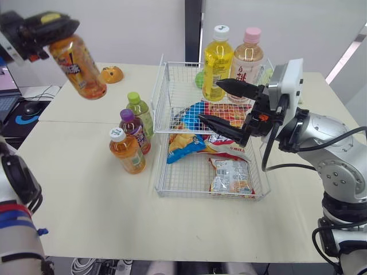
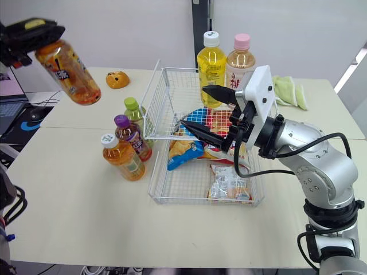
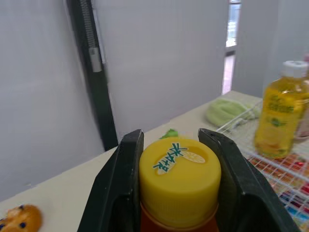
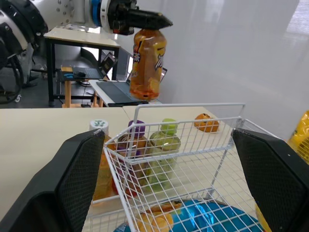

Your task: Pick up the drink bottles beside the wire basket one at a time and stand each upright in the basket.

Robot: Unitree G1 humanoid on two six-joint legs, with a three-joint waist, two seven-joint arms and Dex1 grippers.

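**One bottle aloft, three waiting by the basket**

One orange drink bottle [image 1: 77, 66] hung in the upper left of the frame, well above the tabletop [image 1: 86, 206] and tilted with its base swung toward the centre. The left hand [image 3: 171, 140] held it by the neck, one black finger pressed to each side of its yellow cap [image 3: 179, 181].

Three more bottles stood upright in a tight cluster just left of the wire basket [image 1: 161, 86], near the middle of the frame. The green-capped bottle [image 1: 140, 113] was farthest back, the purple-capped bottle [image 1: 135, 129] stood in front of it, and the white-capped orange bottle [image 1: 127, 152] was lowest in the frame.

At the top end of the basket, two bottles stood upright side by side, a yellow bottle [image 1: 218, 63] and a pink-capped bottle [image 1: 248, 63]. Snack packets [image 1: 229, 175] lay flat on the basket floor.

The right hand [image 1: 209, 101] reached in from the right of the frame over the basket, its fingers spread wide and holding nothing.

A small orange toy [image 1: 112, 74] sat on the tabletop at upper left, and a green cloth [image 2: 289, 90] lay right of the basket.
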